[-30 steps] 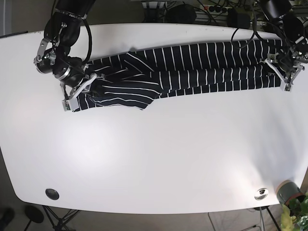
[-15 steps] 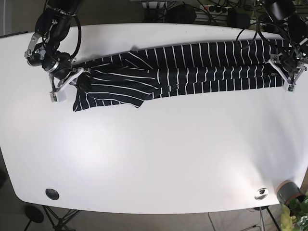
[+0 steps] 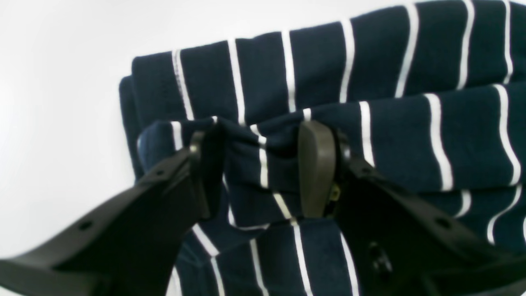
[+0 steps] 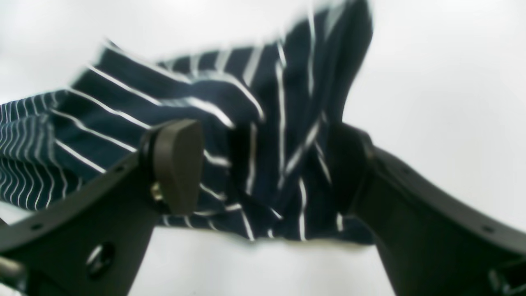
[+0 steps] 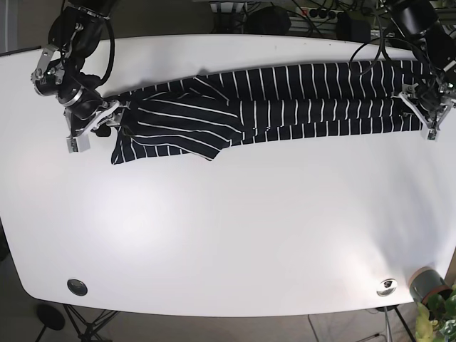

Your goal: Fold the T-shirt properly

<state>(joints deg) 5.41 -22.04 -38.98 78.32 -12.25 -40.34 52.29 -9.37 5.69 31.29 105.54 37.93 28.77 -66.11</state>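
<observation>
A navy T-shirt with white stripes (image 5: 285, 107) lies stretched in a long band across the back of the white table (image 5: 228, 235). My left gripper (image 5: 429, 117) is at its right end; in the left wrist view the gripper (image 3: 254, 164) is shut on a bunched fold of the folded shirt (image 3: 370, 61). My right gripper (image 5: 100, 125) is at the shirt's left end by the sleeve. In the blurred right wrist view the gripper (image 4: 267, 164) is open above the shirt with no fabric held between its jaws, which stand fairly wide.
A small potted plant (image 5: 429, 286) stands at the front right corner. Round metal fittings sit in the table near the front left (image 5: 77, 287) and front right (image 5: 387, 286). Cables and gear (image 5: 313, 14) lie behind the back edge.
The right gripper has moved outward, to the view's left; the left gripper has barely moved. The shirt has shifted slightly to the view's right, about as long as before.
</observation>
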